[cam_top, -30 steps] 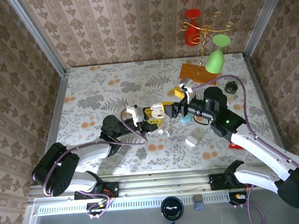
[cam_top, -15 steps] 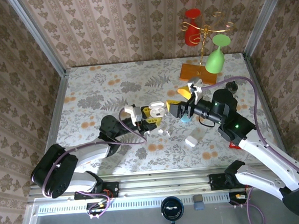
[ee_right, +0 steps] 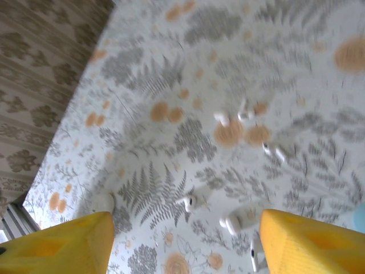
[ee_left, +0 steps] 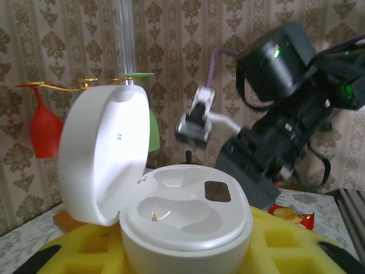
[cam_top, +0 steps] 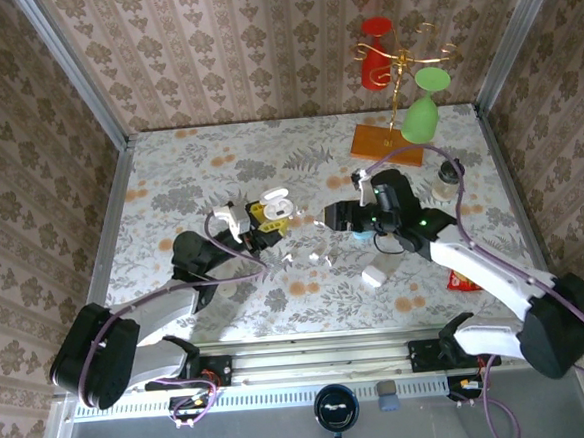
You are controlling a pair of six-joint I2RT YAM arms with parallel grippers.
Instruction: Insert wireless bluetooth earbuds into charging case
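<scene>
My left gripper (cam_top: 268, 214) is shut on a white pebble-shaped charging case (ee_left: 185, 220) between yellow foam pads (ee_left: 302, 242). The case's lid (ee_left: 102, 154) stands open and both sockets are empty. In the top view the case (cam_top: 276, 201) hangs above the table, left of centre. My right gripper (cam_top: 335, 217) hovers open just right of it, nothing between its yellow fingers (ee_right: 316, 240). Several tiny white earbuds lie loose on the floral table below: one (ee_right: 194, 200) under the right gripper (ee_right: 185, 251), another (ee_right: 239, 220) beside it, more (ee_right: 231, 117) farther off. From above, the earbuds (cam_top: 320, 258) lie scattered in front of both grippers.
A closed white case (cam_top: 374, 273) lies right of the earbuds. A gold stand on an orange base (cam_top: 385, 138) carries a red glass (cam_top: 375, 39) and a green glass (cam_top: 420, 120) at the back right. A small dark jar (cam_top: 449, 174) and a red packet (cam_top: 461, 281) sit at right.
My left gripper carried the open case left and toward the back. My right gripper drew away from the case and tilted down over the earbuds.
</scene>
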